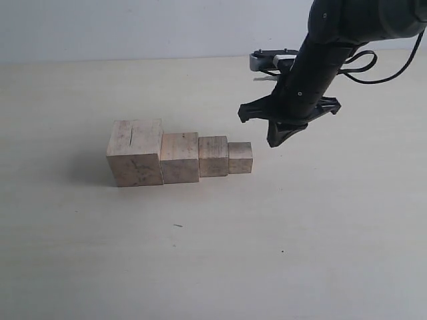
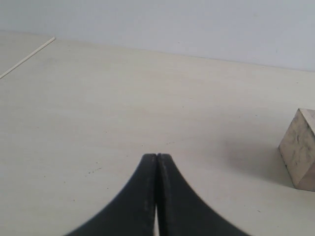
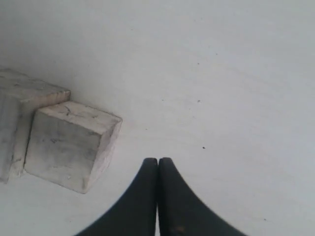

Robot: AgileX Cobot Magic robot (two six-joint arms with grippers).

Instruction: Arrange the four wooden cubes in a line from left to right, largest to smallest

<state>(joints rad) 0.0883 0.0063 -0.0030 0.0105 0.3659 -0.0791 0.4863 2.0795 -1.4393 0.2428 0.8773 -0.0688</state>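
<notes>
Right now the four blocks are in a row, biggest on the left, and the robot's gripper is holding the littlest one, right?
Not quite. The right gripper is shut on nothing, apart from the littlest block; the right wrist view shows it. The rest is right.

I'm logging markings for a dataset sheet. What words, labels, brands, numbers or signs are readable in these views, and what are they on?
No text can be read in any view.
The four wooden cubes carry only brown grain marks.
The largest cube has a dark scratch on top, which is not a character.
The left claw, the right claw, the black arm and the table show no print.
</notes>
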